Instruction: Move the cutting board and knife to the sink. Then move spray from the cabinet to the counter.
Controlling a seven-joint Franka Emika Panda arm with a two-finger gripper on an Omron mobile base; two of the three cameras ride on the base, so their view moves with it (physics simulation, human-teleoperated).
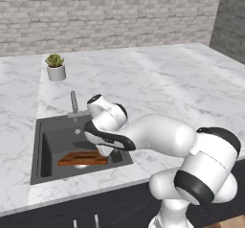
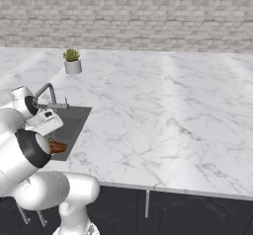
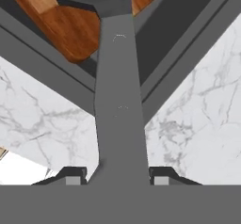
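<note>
The surface (image 1: 182, 78) looks like polished white marble with grey veining, smooth and faintly glossy. Set into it, the sink (image 1: 48, 145) is matt dark grey, with a dull grey metal faucet (image 1: 74, 105) at its back rim. Inside the sink lies the cutting board (image 1: 82, 159), warm brown wood with a smooth satin finish. Behind the surface, the wall (image 1: 110, 11) is rough pale brick.

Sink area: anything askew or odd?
The cutting board lies in the sink, over the drain. The gripper holds a long grey thing, probably the knife, above the sink's edge. Nothing spilled or damaged.
</note>
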